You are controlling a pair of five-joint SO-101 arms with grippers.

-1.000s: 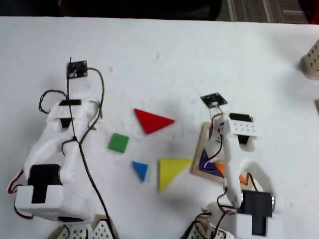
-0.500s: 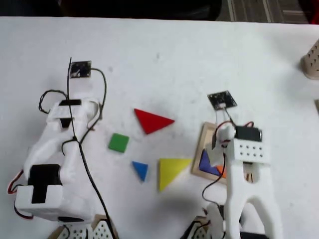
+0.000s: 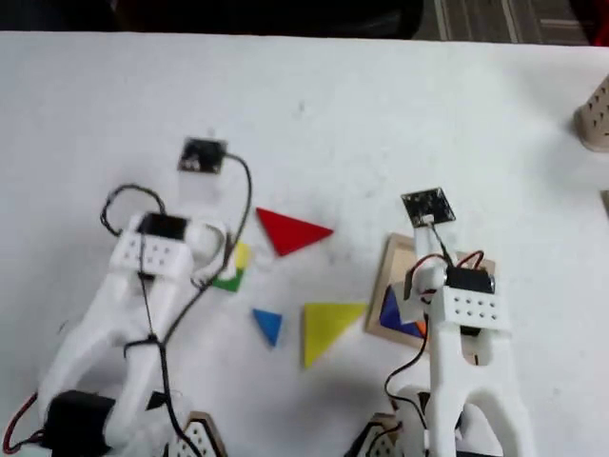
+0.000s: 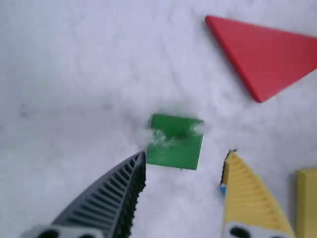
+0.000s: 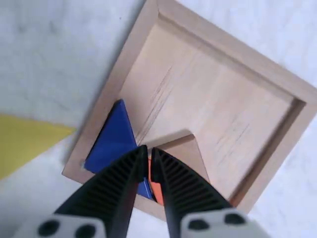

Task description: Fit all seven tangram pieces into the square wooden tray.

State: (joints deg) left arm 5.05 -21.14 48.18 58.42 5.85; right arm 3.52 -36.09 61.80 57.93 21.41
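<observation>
The green square [image 4: 174, 141] lies flat on the white table, between the tips of my open left gripper [image 4: 185, 154], whose grey and yellow fingers stand on either side of it. From above, the left gripper [image 3: 236, 267] covers most of the green square [image 3: 226, 282]. The wooden tray [image 5: 124, 64] holds a blue triangle [image 5: 114, 141] and an orange piece [image 5: 154, 191] in one corner. My right gripper [image 5: 148, 149] hangs shut just above those pieces. On the table lie the red triangle [image 3: 290, 231], a small blue triangle [image 3: 268, 325] and the yellow triangle [image 3: 328, 328].
The tray [image 3: 388, 276] sits at the right, partly under the right arm [image 3: 466, 309]. Much of the tray's floor [image 5: 223, 114] is bare wood. A pale pegged object [image 3: 595, 119] stands at the table's far right edge. Cables trail from both arms.
The left arm has swung right and out over the green square. The right arm rose and stretched over the tray, then barely shifted.
</observation>
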